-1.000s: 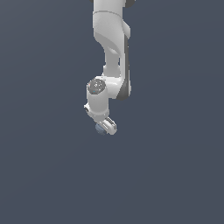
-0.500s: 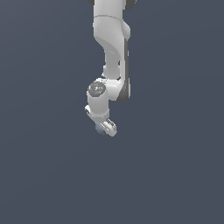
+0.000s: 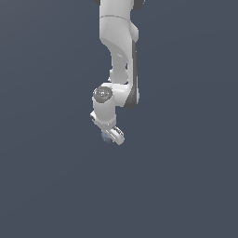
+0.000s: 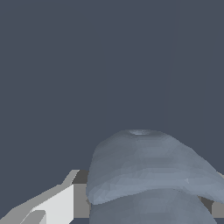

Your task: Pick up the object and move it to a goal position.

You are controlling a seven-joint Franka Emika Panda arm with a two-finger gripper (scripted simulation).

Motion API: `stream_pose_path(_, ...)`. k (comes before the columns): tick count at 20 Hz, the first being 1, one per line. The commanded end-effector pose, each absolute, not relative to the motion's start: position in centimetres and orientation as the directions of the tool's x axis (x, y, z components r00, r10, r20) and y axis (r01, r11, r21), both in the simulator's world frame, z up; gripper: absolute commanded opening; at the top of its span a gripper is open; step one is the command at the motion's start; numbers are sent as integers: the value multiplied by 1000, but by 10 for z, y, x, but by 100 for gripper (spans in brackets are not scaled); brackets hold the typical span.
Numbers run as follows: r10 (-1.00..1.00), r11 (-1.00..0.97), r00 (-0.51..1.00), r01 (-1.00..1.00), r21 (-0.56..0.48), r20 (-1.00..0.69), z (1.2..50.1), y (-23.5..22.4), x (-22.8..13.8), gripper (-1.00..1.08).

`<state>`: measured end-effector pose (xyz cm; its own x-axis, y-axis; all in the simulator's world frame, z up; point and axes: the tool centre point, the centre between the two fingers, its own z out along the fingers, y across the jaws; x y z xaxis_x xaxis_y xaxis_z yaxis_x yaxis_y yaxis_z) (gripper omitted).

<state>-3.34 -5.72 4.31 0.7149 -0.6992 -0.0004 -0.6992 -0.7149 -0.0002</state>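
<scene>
The white Panda arm [image 3: 120,51] comes down from the top of the exterior view, bends at the wrist, and ends in the gripper [image 3: 111,135] near the middle of the picture, against a plain dark slate backdrop [image 3: 42,176]. No brand, label or writing can be read on it; a round grey cap [image 3: 102,93] on the wrist joint is the only marking.

The object [image 4: 151,168] is a blue-grey roundish lump with faint darker bands across it and a pale spot on its crown. In the wrist view it fills the space close to the camera. In the exterior view only a small bluish patch [image 3: 107,136] shows at the gripper's tip.

A white finger [image 4: 52,205] stands just beside the lump. The jaws are closed in on the object, which sits between them.
</scene>
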Motion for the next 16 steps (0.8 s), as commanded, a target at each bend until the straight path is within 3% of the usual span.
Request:
stream_pose_path(1,-699,-715,715,-699,-1,0,49,-56,-32,-100)
stream_pose_path(8,-699,-715,715,-699,-1,0,87,-47,-25,-100)
stream_pose_path(16,-700,-714,714,-700,1,1,163,-29,-10,-100)
